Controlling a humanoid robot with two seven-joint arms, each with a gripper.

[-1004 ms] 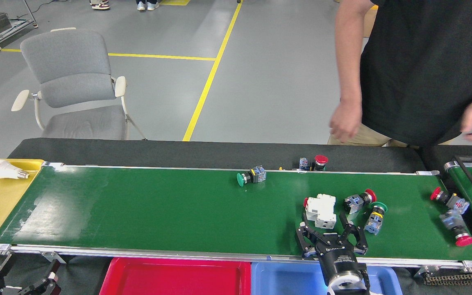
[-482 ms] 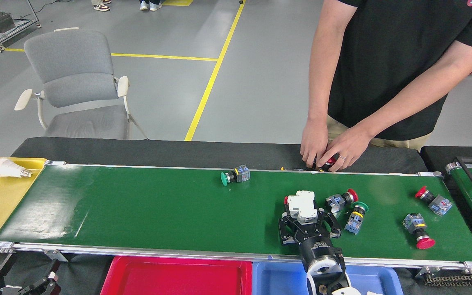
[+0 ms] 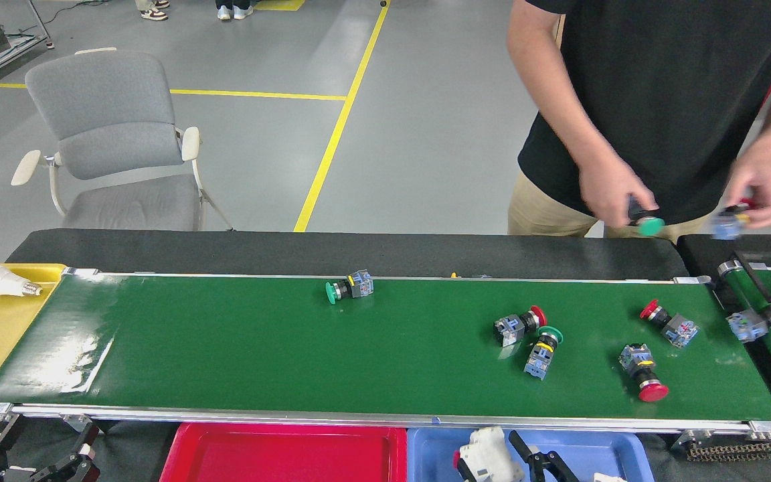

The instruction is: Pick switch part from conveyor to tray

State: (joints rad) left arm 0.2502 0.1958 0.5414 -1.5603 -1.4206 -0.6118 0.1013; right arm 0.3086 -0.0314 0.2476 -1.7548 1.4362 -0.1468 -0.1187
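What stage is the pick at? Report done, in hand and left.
Done: the white switch part is off the conveyor and at the blue tray. In hand: the right gripper sits beside it at the frame's bottom edge; I cannot tell whether it has let go. Left: five push-button switches lie on the belt, such as the green-capped one.
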